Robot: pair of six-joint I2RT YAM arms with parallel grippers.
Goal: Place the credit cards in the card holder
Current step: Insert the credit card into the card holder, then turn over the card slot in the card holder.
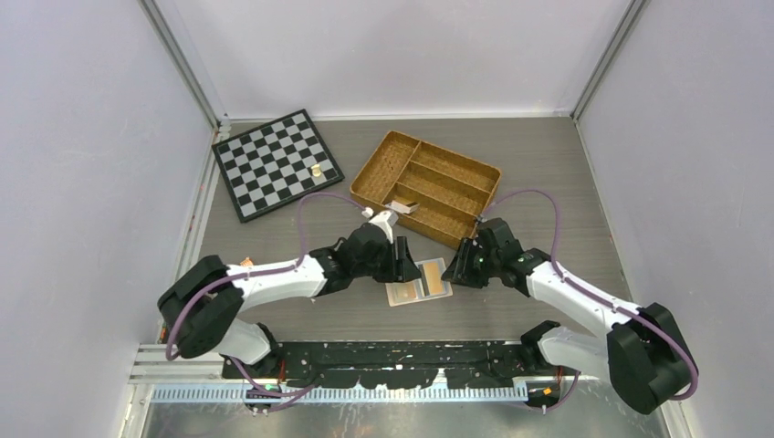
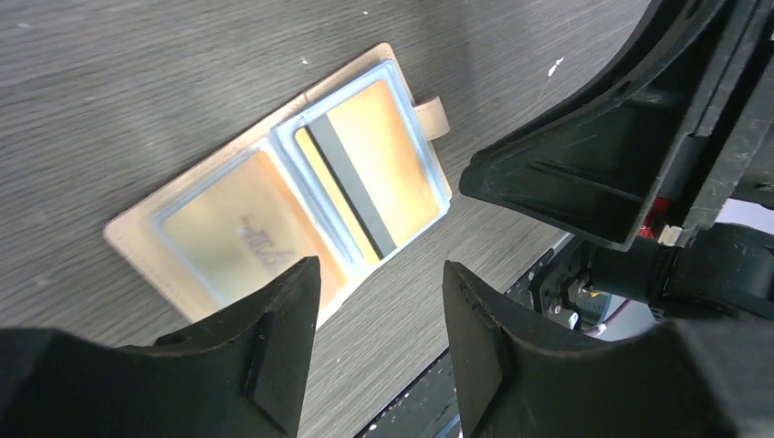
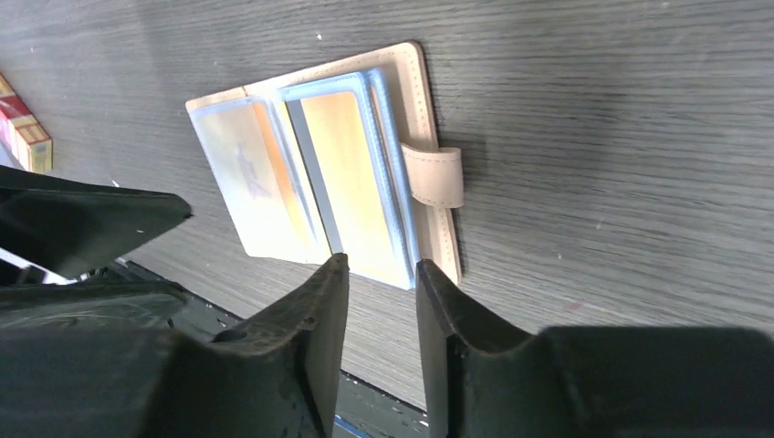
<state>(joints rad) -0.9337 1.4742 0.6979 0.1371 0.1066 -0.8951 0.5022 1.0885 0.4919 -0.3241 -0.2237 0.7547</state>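
Here the peach-beige folding card holder (image 1: 418, 281) lies open on the grey bench (image 1: 538, 146), orange credit cards (image 2: 383, 155) tucked inside; left tool (image 2: 379, 274) and right tool (image 3: 381, 269) flank it, spread, empty.

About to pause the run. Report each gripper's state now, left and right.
Left gripper: open, holding nothing, close to the open wallet.
Right gripper: open, holding nothing.

The card holder (image 3: 435, 178) is peach. The credit cards (image 3: 351, 173) are orange, one with a dark stripe. The chessboard (image 1: 277, 164) has black and grey squares.
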